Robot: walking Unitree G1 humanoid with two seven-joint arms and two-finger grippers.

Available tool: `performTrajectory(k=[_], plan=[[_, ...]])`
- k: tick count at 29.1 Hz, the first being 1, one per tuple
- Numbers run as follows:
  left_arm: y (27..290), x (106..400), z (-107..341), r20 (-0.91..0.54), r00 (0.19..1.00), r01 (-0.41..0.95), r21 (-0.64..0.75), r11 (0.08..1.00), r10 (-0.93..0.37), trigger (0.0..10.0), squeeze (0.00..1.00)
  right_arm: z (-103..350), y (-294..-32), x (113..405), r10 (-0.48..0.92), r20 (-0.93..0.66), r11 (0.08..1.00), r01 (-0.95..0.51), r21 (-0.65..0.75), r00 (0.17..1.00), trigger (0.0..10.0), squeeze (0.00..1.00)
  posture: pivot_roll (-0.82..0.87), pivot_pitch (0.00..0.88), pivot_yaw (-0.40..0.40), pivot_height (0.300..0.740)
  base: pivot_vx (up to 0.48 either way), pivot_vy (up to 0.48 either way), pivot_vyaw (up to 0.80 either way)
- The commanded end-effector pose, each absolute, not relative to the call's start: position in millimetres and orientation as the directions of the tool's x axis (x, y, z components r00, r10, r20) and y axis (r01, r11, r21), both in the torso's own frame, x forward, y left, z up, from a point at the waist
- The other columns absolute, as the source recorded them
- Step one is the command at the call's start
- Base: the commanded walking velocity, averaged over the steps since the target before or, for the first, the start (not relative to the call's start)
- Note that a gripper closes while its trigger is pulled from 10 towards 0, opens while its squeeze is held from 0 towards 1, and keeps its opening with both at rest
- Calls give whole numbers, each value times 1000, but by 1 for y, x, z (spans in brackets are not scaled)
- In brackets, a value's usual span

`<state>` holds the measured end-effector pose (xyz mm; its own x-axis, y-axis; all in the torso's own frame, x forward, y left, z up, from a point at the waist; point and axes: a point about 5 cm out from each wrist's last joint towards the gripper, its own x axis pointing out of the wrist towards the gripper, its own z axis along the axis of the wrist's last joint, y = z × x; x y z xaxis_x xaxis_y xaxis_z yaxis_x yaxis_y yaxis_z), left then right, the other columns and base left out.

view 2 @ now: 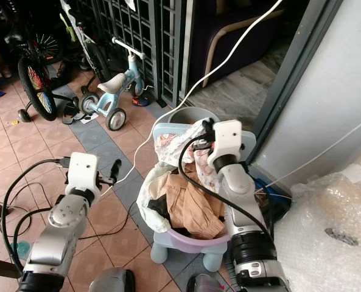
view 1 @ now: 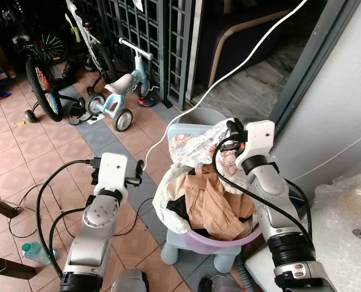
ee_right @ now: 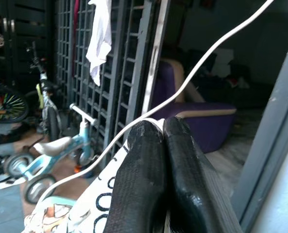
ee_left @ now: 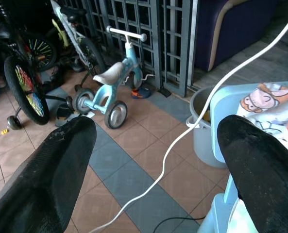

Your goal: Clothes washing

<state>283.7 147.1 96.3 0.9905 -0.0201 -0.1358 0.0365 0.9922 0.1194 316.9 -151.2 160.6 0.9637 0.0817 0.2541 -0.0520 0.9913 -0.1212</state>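
The laundry basin [view 1: 220, 240] sits at centre on a small stool [view 1: 186, 252], heaped with soft, light clothes [view 1: 207, 204]. The right gripper [ee_right: 156, 133] is pressed together—pinching a printed white garment [view 1: 192, 146] at the pile's 12 o'clock. The left gripper [view 1: 137, 172], at 9 o'clock, is spread and empty. Limp cloth is best bunched—edges will slip.

The right gripper's [ee_right: 156, 141] fingertips are visible at the printed cloth's upper edge in the eye views. What is pinched between them is perhaps that cloth, but the contact is hidden. Below the gripper, the basin's [view 1: 220, 242] inside is covered by clothes [view 1: 210, 207]. The bicycle [view 1: 37, 76] is cut by the edge.
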Motion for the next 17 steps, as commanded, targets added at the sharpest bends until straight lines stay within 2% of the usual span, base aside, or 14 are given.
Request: performTrajectory(k=[1, 5, 6, 7, 8, 17], plan=[[145, 285, 94, -135, 991, 27, 109, 994, -12, 10000, 0, 172, -153, 319, 47, 276, 994, -18, -108, 960, 0, 0, 15, 0, -14, 740, 0, 0, 0], [139, 287, 100, -102, 994, 41, 113, 993, -29, 10000, 0, 181, -149, 322, 48, 290, 994, -18, -105, 956, 0, 0, 21, 0, 2, 740, 0, 0, 0], [137, 289, 102, -87, 996, 42, 126, 991, -31, 10000, 0, 185, -146, 324, 48, 292, 993, -14, -115, 955, 3922, 0, 24, 0, 10, 740, 0, 0, -800], [137, 290, 102, -85, 996, 42, 131, 991, -31, 10000, 0, 186, -145, 324, 48, 292, 993, -14, -117, 955, 3922, 0, 18, 0, 10, 740, 0, 0, -800], [136, 290, 103, -79, 996, 41, 134, 990, -30, 10000, 0, 188, -144, 324, 55, 298, 992, -19, -122, 953, 10000, 0, 18, 0, 10, 740, 0, 0, -800], [132, 293, 99, -82, 996, 43, 127, 991, -32, 10000, 0, 182, -145, 319, 33, 281, 988, 11, -153, 959, 10000, 0, 13, 0, -1, 740, 0, 0, -785]])
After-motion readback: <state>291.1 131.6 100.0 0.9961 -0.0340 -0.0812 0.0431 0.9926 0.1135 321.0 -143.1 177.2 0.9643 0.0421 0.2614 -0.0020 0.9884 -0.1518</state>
